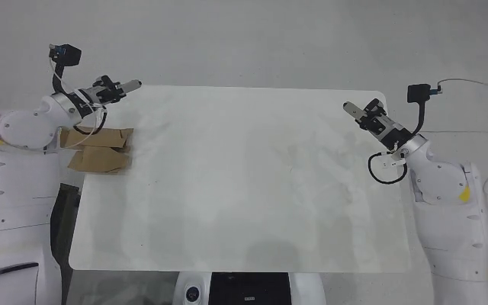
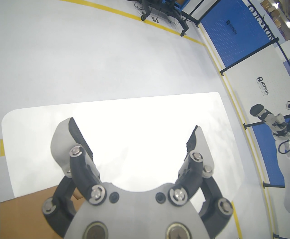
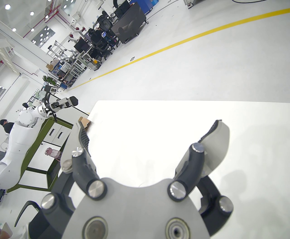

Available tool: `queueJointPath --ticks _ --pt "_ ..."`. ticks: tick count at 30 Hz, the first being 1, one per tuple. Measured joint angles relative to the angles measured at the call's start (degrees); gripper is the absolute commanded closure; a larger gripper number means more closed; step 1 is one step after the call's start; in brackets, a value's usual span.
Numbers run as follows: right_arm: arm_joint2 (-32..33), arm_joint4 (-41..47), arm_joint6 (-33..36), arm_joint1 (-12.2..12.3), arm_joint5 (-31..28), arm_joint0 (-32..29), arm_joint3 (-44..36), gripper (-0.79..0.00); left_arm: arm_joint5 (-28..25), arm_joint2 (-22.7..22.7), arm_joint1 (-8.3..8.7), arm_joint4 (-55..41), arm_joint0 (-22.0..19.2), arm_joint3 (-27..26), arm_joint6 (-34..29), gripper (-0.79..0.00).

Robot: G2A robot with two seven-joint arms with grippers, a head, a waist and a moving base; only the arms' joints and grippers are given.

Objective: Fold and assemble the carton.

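Pale glossy floor (image 3: pixel 204 56) with a yellow line (image 3: pixel 181 40) curving past the far side. Blue panels (image 2: pixel 238 38) off to the right, a green-framed bench (image 3: pixel 54 133) left, and what looks like desks with monitors (image 3: pixel 126 20) far left under ceiling lights (image 3: pixel 9 6).

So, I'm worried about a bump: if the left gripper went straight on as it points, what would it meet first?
Probably only the bare white table top. The open left gripper points across it, away from the flat brown cardboard carton. Depth is unclear.
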Motion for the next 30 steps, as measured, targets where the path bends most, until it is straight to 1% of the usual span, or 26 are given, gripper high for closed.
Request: queueJointPath --ticks 3,5,11,15,19,21,24,27,30 --pt "0.0 0.0 0.0 0.0 0.0 0.0 0.0 -0.785 -0.5 -2.0 0.64 -3.0 -1.1 2.3 -3.1 -0.785" --pt "0.0 0.0 0.0 0.0 0.0 0.0 0.0 -0.785 0.4 -3.2 1.08 -3.9 -2.1 4.4 -4.7 -0.785" --pt "0.0 0.0 0.0 0.0 0.0 0.0 0.0 -0.785 1.7 -5.0 2.20 -4.0 -5.8 11.3 -6.4 -0.785" --pt "0.0 0.0 0.0 0.0 0.0 0.0 0.0 -0.785 2.1 -5.6 2.87 -3.5 -8.5 16.7 -6.4 -0.785" --pt "0.0 0.0 0.0 0.0 0.0 0.0 0.0 -0.785 0.4 -6.2 3.64 -3.1 -11.2 22.3 -6.3 -0.785" --pt "0.0 0.0 0.0 0.0 0.0 0.0 0.0 -0.785 -1.3 -6.4 4.03 -2.8 -12.3 25.1 -5.8 -0.785" --pt "0.0 0.0 0.0 0.0 0.0 0.0 0.0 -0.785 -1.9 -6.2 4.57 -0.7 -13.8 28.6 -4.3 -0.785" --pt "0.0 0.0 0.0 0.0 0.0 0.0 0.0 -0.785 -1.5 -5.9 5.05 1.1 -15.1 32.0 -2.6 -0.785" --pt "0.0 0.0 0.0 0.0 0.0 0.0 0.0 -0.785 0.1 -6.0 5.59 2.4 -16.6 36.0 -1.2 -0.785"
